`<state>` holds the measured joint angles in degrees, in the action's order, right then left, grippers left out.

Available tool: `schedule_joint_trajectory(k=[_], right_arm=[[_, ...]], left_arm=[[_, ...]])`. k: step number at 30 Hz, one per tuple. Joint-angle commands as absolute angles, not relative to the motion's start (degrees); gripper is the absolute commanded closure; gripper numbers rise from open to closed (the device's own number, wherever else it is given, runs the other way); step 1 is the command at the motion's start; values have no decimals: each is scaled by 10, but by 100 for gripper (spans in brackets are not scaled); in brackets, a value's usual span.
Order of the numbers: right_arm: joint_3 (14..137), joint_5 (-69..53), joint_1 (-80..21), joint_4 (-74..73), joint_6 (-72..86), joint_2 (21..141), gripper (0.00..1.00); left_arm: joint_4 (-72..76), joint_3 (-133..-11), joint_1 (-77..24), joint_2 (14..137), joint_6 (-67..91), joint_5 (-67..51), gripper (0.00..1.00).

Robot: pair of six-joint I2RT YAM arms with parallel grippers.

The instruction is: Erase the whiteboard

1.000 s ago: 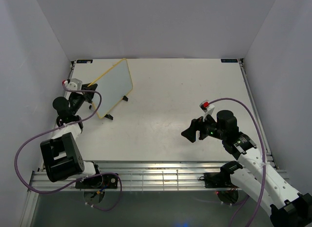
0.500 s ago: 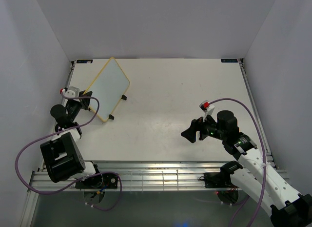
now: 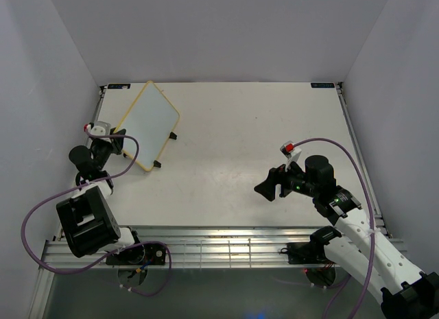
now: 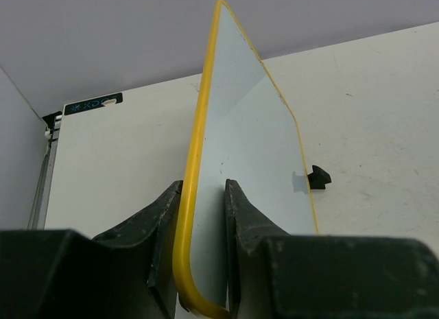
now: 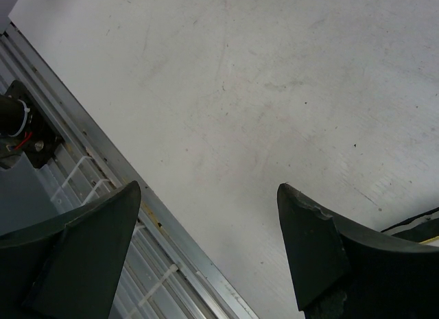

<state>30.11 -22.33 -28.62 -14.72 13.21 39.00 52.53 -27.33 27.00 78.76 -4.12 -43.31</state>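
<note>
Whiteboard (image 4: pixel 247 161) (upright) sits edgewise between jaws of left tool (image 4: pixel 202 190).

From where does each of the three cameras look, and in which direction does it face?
Top external: high behind the robot, looking down on the table; left gripper and right gripper both show.
Left wrist: low, looking along the whiteboard; its fingers flank the yellow edge.
Right wrist: looking down at table and rail; its spread fingers show.
Shared: top external and left wrist both see the whiteboard.

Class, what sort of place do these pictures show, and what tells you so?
Likely a robot lab test cell: left arm and right arm bolted to a white table, plain walls around.
</note>
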Motion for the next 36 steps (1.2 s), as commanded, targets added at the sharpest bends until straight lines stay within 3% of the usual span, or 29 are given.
schedule_joint_trajectory(k=[1, 14, 24, 25, 26, 27, 28, 29, 36], right_arm=[[301, -232, -289, -113, 124, 388, 14], [296, -241, -289, -108, 125, 369, 14], [297, -246, -290, -105, 125, 372, 14], [297, -246, -290, -105, 124, 372, 14], [297, -246, -290, -105, 125, 370, 14], [296, -246, -290, -105, 125, 370, 14], [296, -246, -290, -105, 125, 369, 14], [294, -247, -290, -104, 127, 367, 14], [294, -246, -290, -101, 126, 364, 14]], left_arm=[[416, -266, 294, 801, -165, -358, 100], [299, -298, 299, 780, -149, -391, 100], [311, -297, 299, 786, -129, -411, 82], [311, -299, 299, 789, -127, -414, 72], [312, -302, 299, 791, -125, -414, 68], [313, -304, 299, 794, -121, -414, 48], [315, -305, 299, 797, -116, -412, 6], [317, -306, 299, 800, -116, -413, 2], [325, -308, 299, 801, -112, -407, 2]])
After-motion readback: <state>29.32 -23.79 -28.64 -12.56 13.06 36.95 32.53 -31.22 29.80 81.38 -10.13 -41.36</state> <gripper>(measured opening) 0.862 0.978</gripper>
